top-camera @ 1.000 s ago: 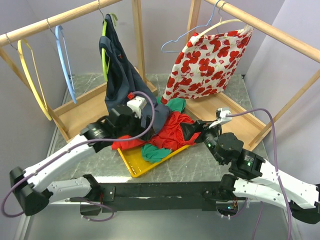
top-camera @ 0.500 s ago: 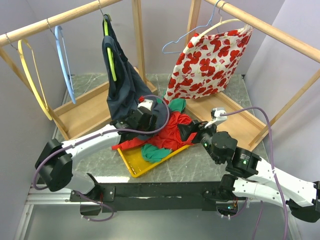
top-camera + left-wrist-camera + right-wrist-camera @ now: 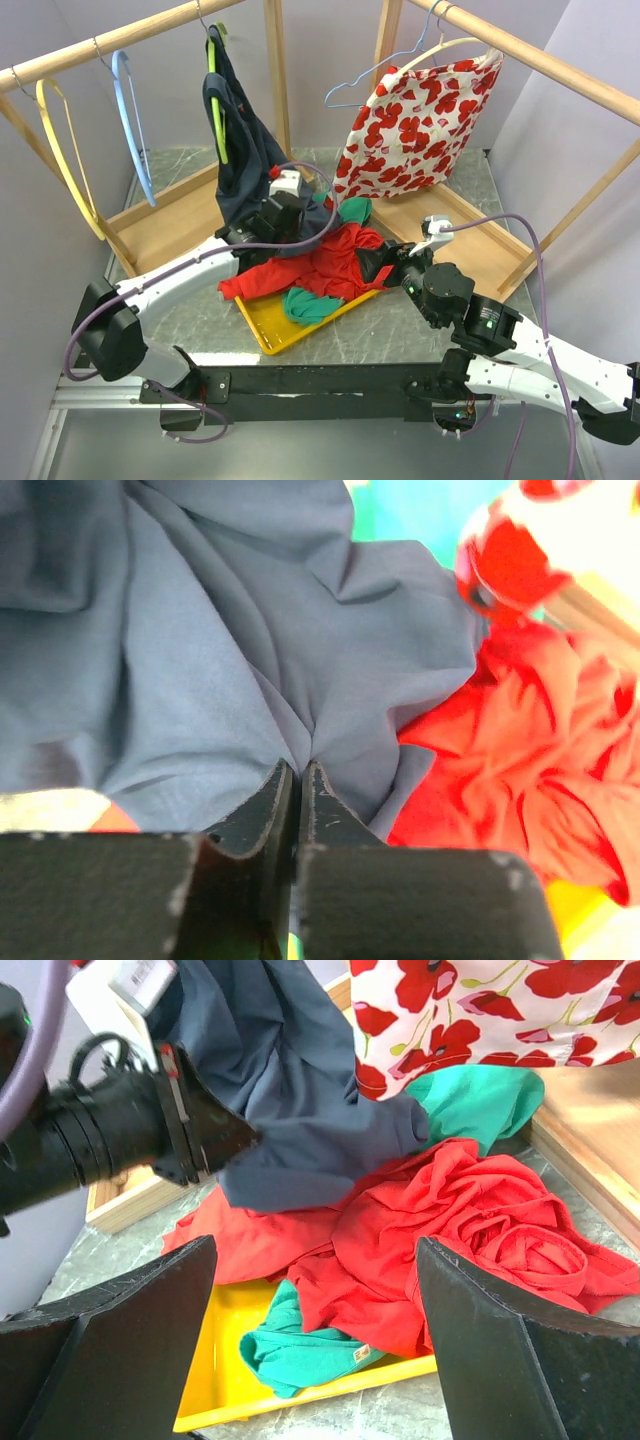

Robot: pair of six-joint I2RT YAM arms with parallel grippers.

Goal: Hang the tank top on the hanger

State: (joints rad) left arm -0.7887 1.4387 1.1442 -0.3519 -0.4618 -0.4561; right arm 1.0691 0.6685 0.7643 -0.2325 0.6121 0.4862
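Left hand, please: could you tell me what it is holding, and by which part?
The left hand pinches a fold in the lower part of the tank top.

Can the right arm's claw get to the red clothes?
Probably yes. The right claw is open and points almost level, above the red garment, which lies uncovered just ahead of it, with nothing between the two.

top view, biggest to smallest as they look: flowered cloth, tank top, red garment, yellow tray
1. flowered cloth
2. tank top
3. red garment
4. yellow tray, mostly covered
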